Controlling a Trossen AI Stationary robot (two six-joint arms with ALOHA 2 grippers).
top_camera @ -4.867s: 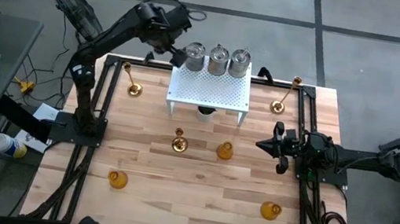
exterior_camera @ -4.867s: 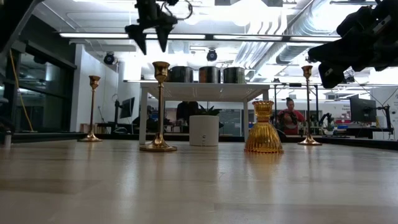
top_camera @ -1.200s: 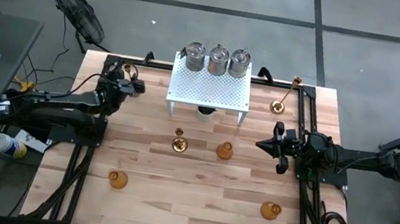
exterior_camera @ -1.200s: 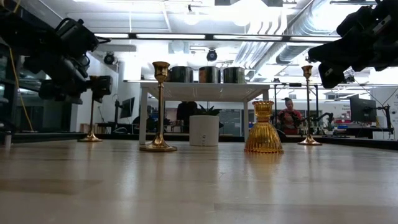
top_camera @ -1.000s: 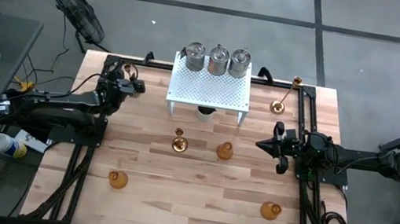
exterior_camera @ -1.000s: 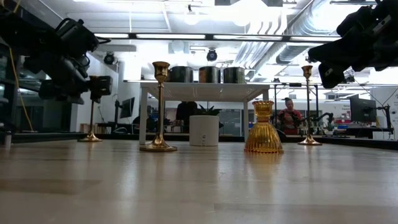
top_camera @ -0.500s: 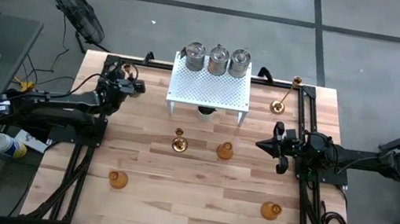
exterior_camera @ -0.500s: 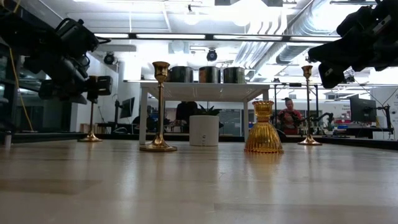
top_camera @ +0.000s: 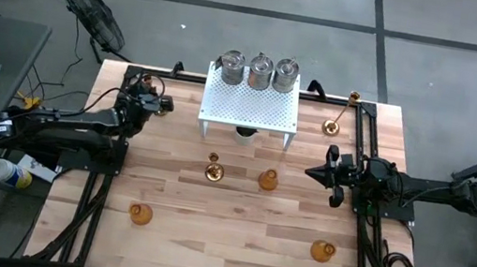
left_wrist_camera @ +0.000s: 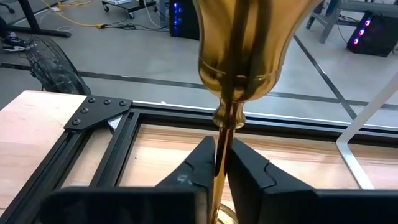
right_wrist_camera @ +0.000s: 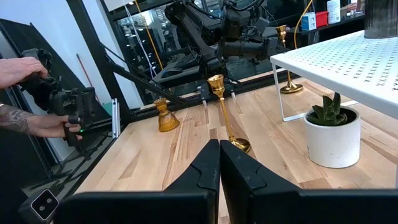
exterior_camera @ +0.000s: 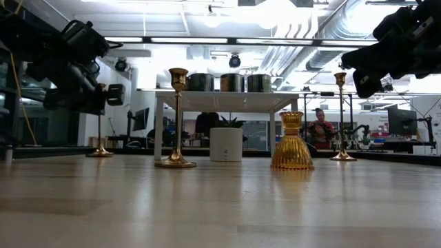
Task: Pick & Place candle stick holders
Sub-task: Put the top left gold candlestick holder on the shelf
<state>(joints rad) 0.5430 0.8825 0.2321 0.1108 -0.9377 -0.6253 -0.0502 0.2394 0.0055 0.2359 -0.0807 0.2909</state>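
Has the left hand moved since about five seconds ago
Yes. The left hand has swung from beside the white rack out to the table's far left corner, where it is closed on a gold candlestick.

Bright ceiling strip lights (exterior_camera: 227, 40) glare in the low view (tabletop foreground blurred), shadows soft.

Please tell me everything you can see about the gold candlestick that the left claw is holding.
The gold candlestick is slim, shiny brass-looking metal, with a flared cup on a thin stem. It stands upright at the table's far left corner. The left claw is shut on the stem below the cup. Its base is mostly hidden.
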